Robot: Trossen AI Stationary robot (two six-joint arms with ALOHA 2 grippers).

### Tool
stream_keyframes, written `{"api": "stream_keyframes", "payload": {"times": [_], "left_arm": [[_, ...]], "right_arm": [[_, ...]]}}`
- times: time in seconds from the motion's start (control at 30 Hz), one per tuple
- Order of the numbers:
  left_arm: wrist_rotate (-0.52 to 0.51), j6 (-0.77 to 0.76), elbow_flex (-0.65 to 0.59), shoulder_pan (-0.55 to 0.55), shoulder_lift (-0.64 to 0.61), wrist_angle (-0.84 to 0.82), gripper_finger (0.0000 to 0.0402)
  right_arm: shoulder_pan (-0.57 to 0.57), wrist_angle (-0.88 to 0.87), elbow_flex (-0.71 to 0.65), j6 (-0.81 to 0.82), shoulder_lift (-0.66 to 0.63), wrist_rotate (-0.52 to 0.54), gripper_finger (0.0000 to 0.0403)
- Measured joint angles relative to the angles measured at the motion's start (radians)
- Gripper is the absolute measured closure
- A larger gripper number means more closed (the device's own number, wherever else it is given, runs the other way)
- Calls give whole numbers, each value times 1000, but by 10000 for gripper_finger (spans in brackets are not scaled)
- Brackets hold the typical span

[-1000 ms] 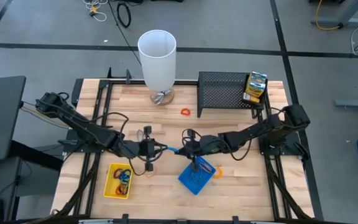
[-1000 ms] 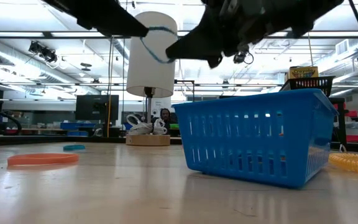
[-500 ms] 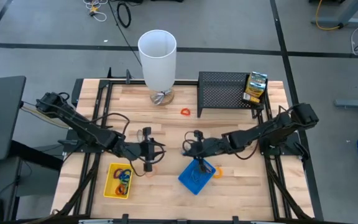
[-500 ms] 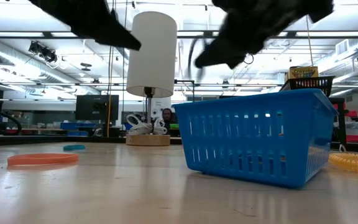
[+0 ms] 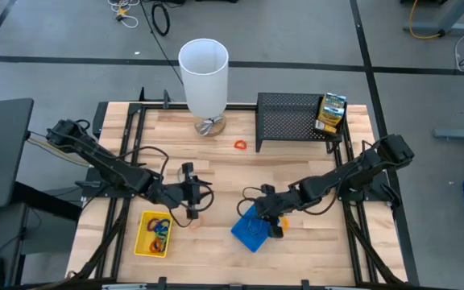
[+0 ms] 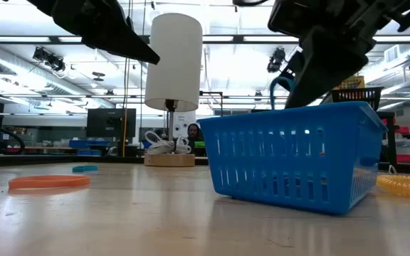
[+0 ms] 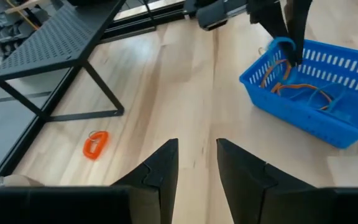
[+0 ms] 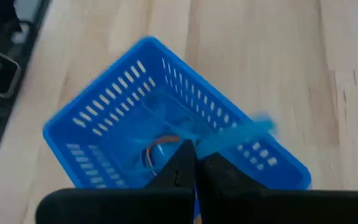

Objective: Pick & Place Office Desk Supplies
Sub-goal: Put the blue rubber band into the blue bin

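My right gripper [image 5: 259, 213] is shut on a blue rubber band [image 7: 280, 46] and points steeply down over the blue tray [image 5: 248, 234] near the table's front middle. A few loose bands [image 7: 291, 90] lie inside the tray. Left of the tray, my left gripper [image 5: 196, 199] stands open above the table with nothing between its fingers [image 7: 197, 163]. At the front left, a yellow tray [image 5: 153, 234] holds several coloured bands. An orange band [image 5: 240, 145] lies flat on the table near the rack. My right gripper pinches the blue rubber band between its two fingertips [image 8: 193, 155], coming from above and slanting down. The band's free loop [image 6: 277, 88] curves out to the side of the fingers, slack, just over the blue tray's rim. Whether it touches the rim cannot be told.
A tall white cylinder [image 5: 205, 76] stands at the far middle. A black mesh rack [image 5: 292, 119] at the far right carries a green-yellow box [image 5: 331, 113]. A yellow-orange band [image 6: 407, 185] lies beside the blue tray's right side. A pale orange band lies on the wood between the trays.
The blue band hung loosely between both grippers. My left gripper has opened and let it go. My right gripper has carried it toward the table's right and near edges, tipping downward over the blue tray.
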Motion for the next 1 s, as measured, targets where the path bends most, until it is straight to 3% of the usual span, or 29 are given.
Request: {"api": "stream_keyframes", "payload": {"times": [0.27, 0.47, 0.63, 0.8, 1.0], "left_arm": [[-1, -3, 0, 7, 0, -5, 282], [-1, -3, 0, 7, 0, -5, 282], [-1, -4, 0, 7, 0, -5, 282], [-1, -4, 0, 7, 0, -5, 282], [-1, -4, 0, 7, 0, -5, 282]], "right_arm": [[-1, -16, 1, -3, 14, -50, 371], [0, -13, 0, -20, 14, -150, 310], [11, -5, 0, -38, 14, -159, 243], [18, -6, 0, -50, 14, -99, 190], [55, -61, 39, -107, 15, 24, 175]]}}
